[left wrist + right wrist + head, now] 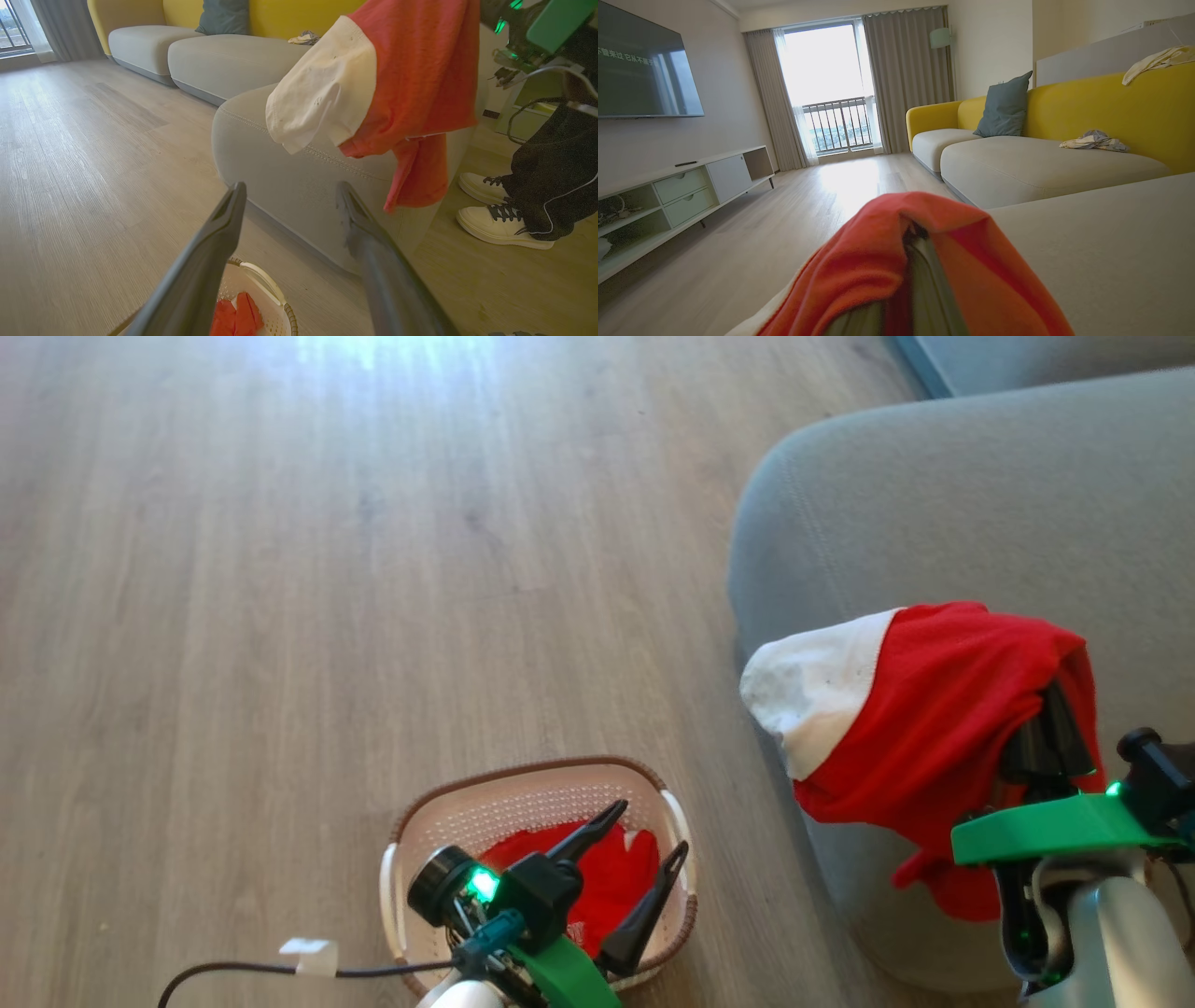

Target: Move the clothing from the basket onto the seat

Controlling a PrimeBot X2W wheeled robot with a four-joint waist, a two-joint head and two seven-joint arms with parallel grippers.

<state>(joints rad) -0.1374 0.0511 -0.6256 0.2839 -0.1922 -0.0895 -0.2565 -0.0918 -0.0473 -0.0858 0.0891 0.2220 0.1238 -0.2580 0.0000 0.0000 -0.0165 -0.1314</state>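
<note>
Wood floor (373, 569) runs wide and bare on the left, grey seat (980, 504) fills the right. Right pincer (1050, 733) is clamped tight on a red-and-white garment (934, 709), fabric draped right over its fingers. Garment hangs at the seat's rounded corner, red tail dangling past the edge toward the floor. Can't tell if it touches the cushion yet.

Judgement: letting go here risks a slide off, since much of the cloth hangs outside the edge. Better to carry it further in over the flat of the cushion, lower it, then let go. The folds wrapped round the fingers may cling, so draw back slowly.

Left pincer (652, 826) hovers w/ fingers wide apart, holding nothing, just above the basket (523, 775). Second red garment (611, 882) lies in the basket, so that's about half the job left.

Around: a person's pale shoes (500, 224) and dark trousers (556, 186) stand near the seat's end, close to the right arm. A cable w/ a white tape tag (308, 957) runs to the left arm above the floor. A crumpled cloth (1094, 140) lies on a further cushion, well apart.
</note>
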